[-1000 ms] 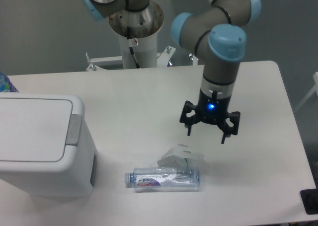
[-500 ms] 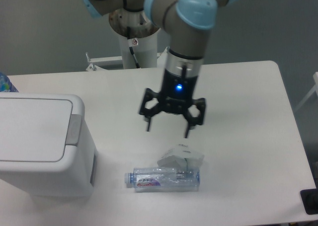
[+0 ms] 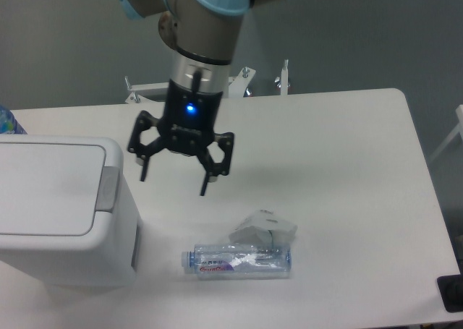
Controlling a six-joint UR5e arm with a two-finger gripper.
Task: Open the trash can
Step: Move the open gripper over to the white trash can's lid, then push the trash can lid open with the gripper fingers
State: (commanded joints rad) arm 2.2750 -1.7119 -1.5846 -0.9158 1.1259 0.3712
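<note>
The trash can [image 3: 65, 242] is a large white boxy bin at the left edge of the table. Its flat white lid [image 3: 47, 188] is closed. A grey push tab [image 3: 108, 189] sits on its right rim. My gripper [image 3: 173, 184] hangs above the table just right of the bin, fingers pointing down. It is open and empty. Its left fingertip [image 3: 142, 176] is a little right of the grey tab and apart from it.
A clear plastic bottle [image 3: 237, 259] lies on its side near the table's front edge. A crumpled white piece [image 3: 262, 226] rests against it. A blue-patterned object [image 3: 9, 121] peeks in at the far left behind the bin. The robot base stands at the back.
My gripper has swept left across the table, from the right-centre to beside the trash can's right rim. It stayed open. The bin, bottle and crumpled piece have not moved.
</note>
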